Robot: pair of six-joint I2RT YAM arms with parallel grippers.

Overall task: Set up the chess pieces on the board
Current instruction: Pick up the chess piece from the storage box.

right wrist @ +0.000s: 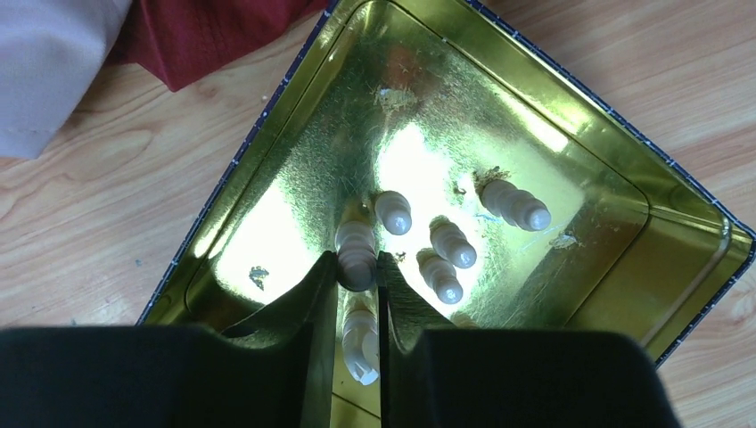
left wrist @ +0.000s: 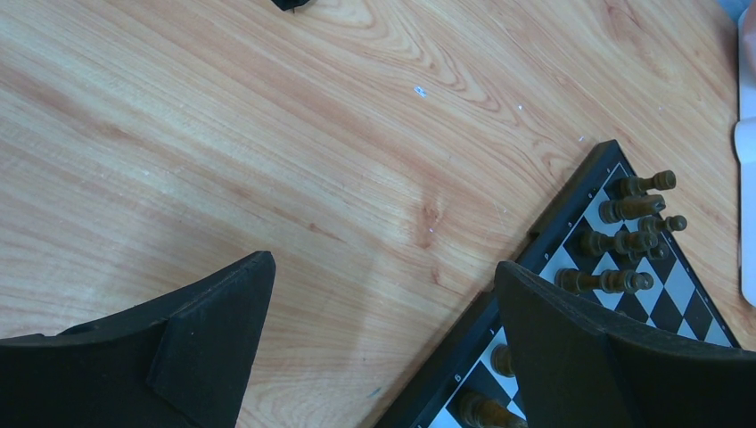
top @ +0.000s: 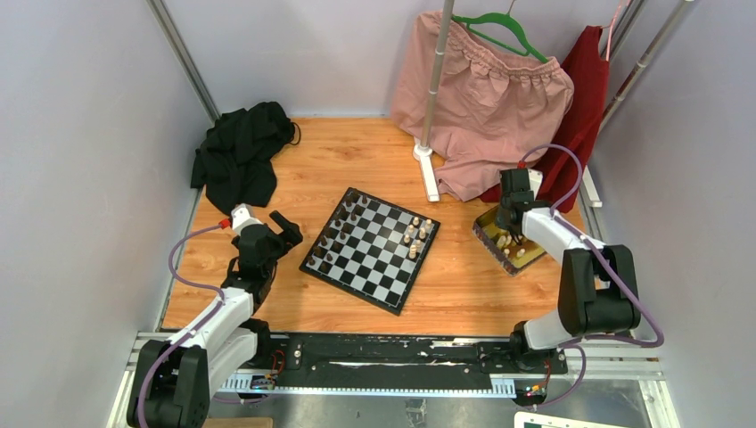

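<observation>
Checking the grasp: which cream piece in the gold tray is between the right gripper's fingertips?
The leftmost cream piece, flanked on both sides by the right gripper's fingertips; four others stand free to its right, one more lies deeper in the gap.

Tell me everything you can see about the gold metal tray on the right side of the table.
The shiny yellow-gold rectangular metal tray lies flat on the wooden table, at the right, one edge beside a red cloth. It has a mirror-like, slightly scuffed floor, rounded corners and a raised rim with a dark blue outer edge. Several pale cream chess pieces sit inside it. The right end effector reaches in, gripping one cream piece between its fingers.
</observation>
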